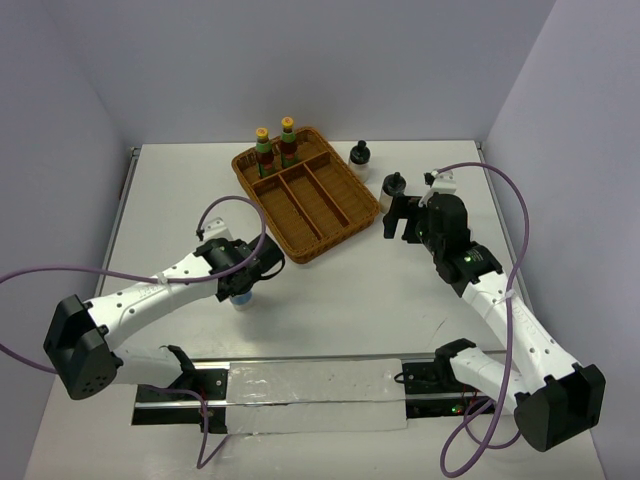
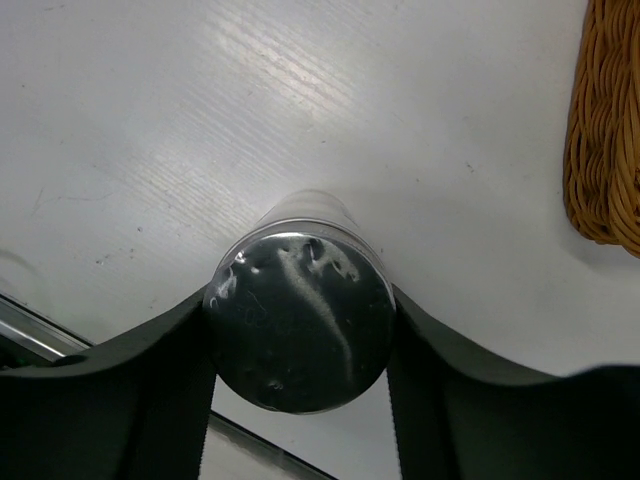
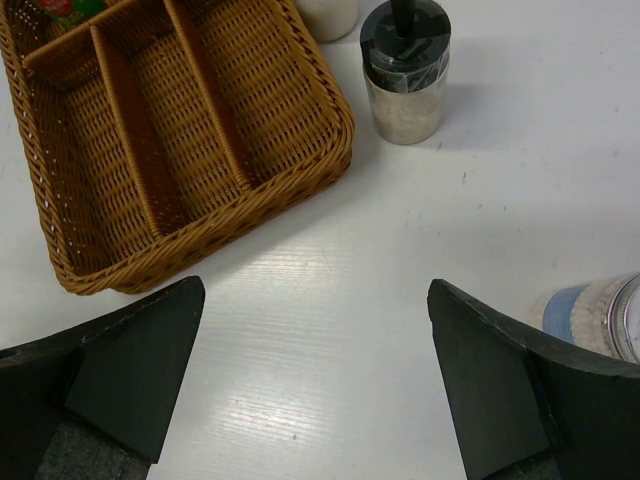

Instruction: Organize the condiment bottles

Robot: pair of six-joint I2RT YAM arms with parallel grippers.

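The left arm (image 1: 150, 295) stretches low across the bench, and the left gripper (image 1: 243, 283), just near-left of the wicker basket (image 1: 322, 212), has its fingers (image 2: 120, 400) clamped on a silver-capped bottle (image 2: 300, 335). The right arm (image 1: 500, 300) reaches toward the basket's right side, with the right gripper (image 3: 315, 290) spread wide.

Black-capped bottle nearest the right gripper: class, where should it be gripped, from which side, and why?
Probably grip the black-capped bottle by its round body below the cap, level from the side facing the right gripper: it stands upright, the basket crowds one flank, another bottle stands behind.
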